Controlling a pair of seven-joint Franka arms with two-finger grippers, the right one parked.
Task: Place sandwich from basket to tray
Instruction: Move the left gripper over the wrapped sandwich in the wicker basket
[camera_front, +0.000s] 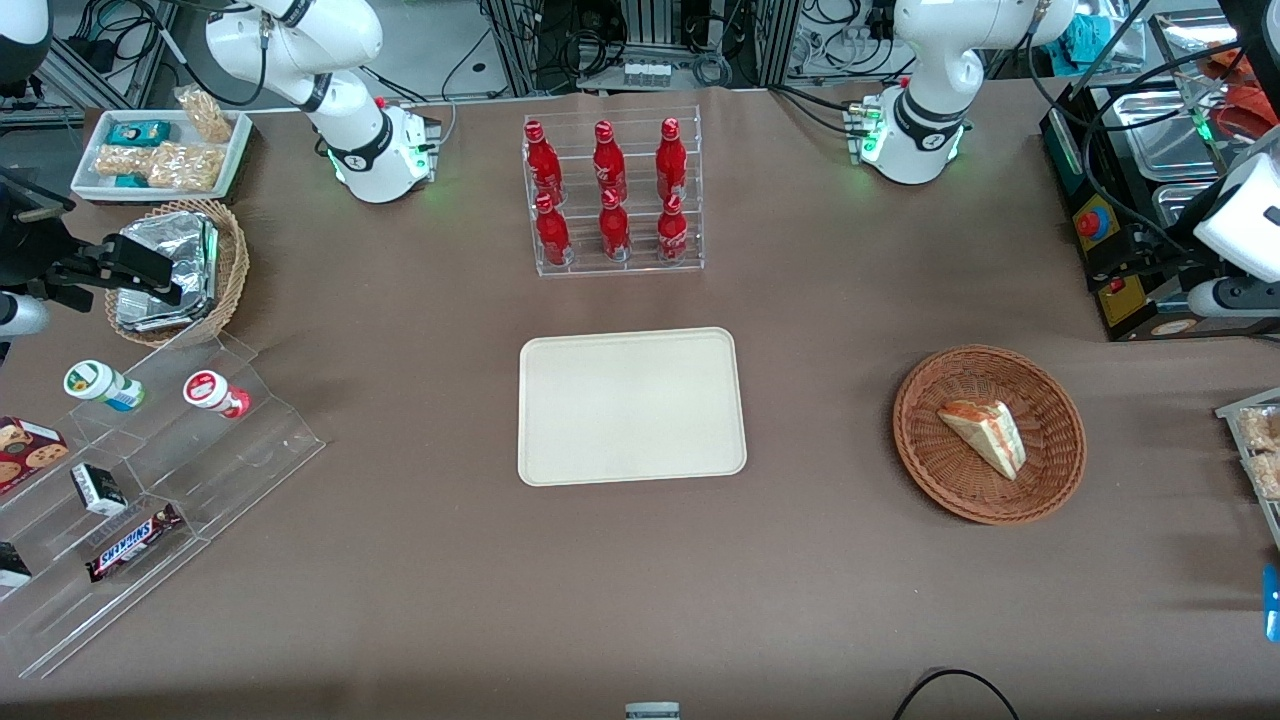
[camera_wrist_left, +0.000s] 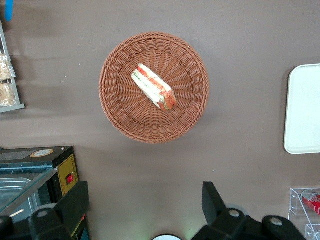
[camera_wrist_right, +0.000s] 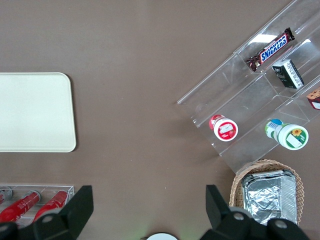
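My gripper (camera_wrist_left: 145, 210) hangs high above the table (camera_front: 400, 560) with its jaws spread wide and nothing between them, near the basket (camera_wrist_left: 116, 107) but not over it. The sandwich (camera_wrist_left: 153, 86) lies in the basket's middle, untouched; the tray (camera_front: 630, 405) sits well apart at the table's centre. So I judge I am at the approach. Next I should centre over the wedge, descend, and close across its sides.
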